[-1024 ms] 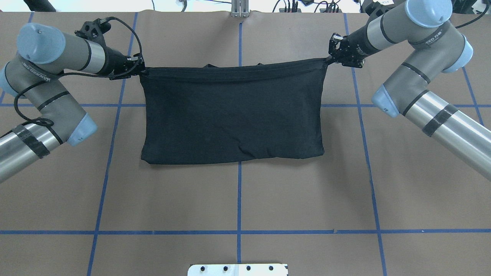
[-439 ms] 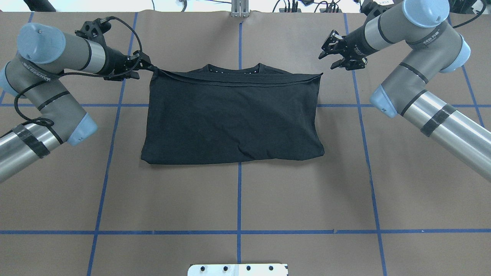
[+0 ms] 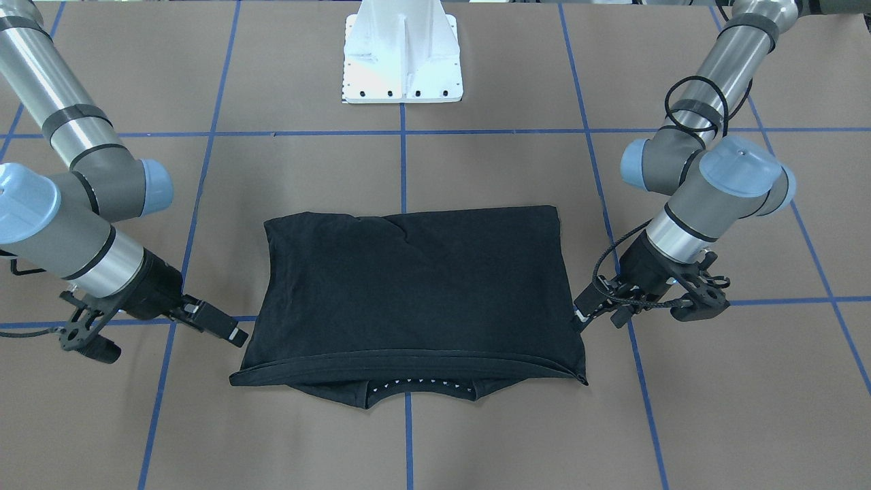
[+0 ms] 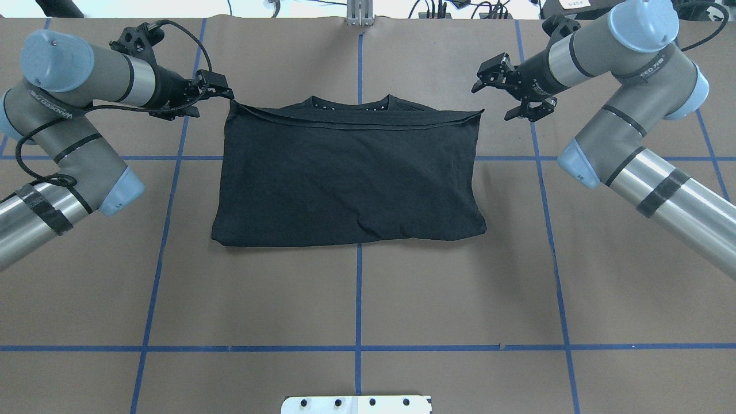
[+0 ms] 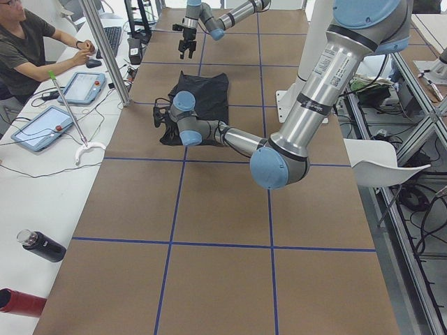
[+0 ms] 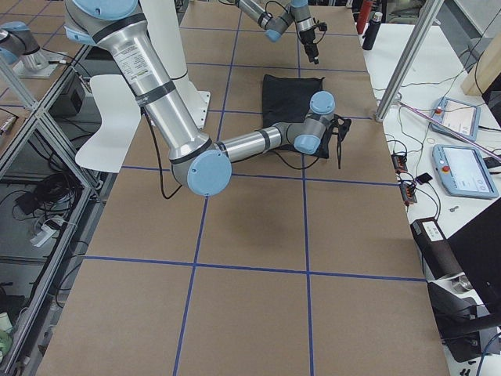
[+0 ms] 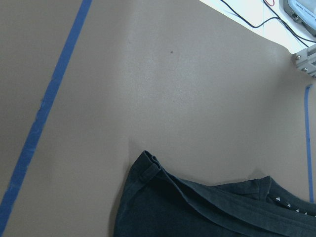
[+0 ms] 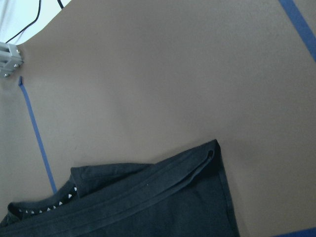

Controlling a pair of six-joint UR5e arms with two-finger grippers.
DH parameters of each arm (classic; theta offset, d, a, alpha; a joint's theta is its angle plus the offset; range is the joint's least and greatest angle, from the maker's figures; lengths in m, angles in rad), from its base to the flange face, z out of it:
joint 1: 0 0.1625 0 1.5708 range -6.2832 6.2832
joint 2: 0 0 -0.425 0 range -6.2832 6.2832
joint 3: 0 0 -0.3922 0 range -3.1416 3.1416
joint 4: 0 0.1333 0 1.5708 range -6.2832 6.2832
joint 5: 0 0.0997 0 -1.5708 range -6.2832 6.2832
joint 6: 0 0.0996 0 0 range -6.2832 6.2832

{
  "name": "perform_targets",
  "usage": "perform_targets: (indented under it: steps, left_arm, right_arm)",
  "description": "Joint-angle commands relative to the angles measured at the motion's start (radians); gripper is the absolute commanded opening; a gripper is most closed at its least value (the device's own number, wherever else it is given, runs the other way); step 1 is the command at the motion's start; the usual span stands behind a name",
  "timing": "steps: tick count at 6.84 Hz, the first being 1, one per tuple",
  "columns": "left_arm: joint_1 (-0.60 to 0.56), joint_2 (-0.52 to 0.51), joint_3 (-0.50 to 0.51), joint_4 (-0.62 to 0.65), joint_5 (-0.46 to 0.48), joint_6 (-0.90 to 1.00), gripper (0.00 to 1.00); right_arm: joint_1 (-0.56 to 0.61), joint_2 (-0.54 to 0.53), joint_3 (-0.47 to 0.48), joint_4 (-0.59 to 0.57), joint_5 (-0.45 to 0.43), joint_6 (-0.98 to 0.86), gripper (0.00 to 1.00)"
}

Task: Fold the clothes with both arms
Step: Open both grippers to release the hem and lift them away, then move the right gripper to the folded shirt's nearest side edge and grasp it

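**Black shirt flat on the table, both grippers off it**

Left gripper (image 4: 221, 89) hovered at the far left corner of the shirt (image 4: 348, 172). Its jaws looked parted and its tip was just beside the cloth. In its wrist view that corner lay free on the paper. Right gripper (image 4: 493, 99) hung near the far right corner, apart from it, with its jaws spread wide and empty.

The shirt lay mid-table as a plain black rectangle. Its fold faced the robot, and the collar (image 4: 351, 103) peeked out past the far edge. Brown paper (image 4: 368, 299) crossed by blue tape (image 4: 357, 299) covered the table, and a white pedestal (image 3: 403, 54) stood behind the shirt.

In each end view the near arm crossed in front of the shirt and hid part of it. A person (image 5: 28, 49) sat at a white bench (image 5: 42, 181) with tablets (image 5: 84, 87), and a black bottle (image 5: 42, 246) and a red bottle (image 5: 17, 301) lay further along it.
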Motion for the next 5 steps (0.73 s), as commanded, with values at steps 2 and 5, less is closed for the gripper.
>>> perform_targets:
  steps: [2, 5]
  left_arm:
    - [-0.012, 0.012, -0.135, 0.042, 0.000, -0.010, 1.00]
    - [-0.010, 0.024, -0.177, 0.077, 0.003, -0.008, 1.00]
  right_arm:
    - [-0.097, -0.212, 0.212, -0.003, 0.042, 0.006, 1.00]
    - [-0.235, -0.257, 0.227, 0.002, 0.074, -0.008, 1.00]
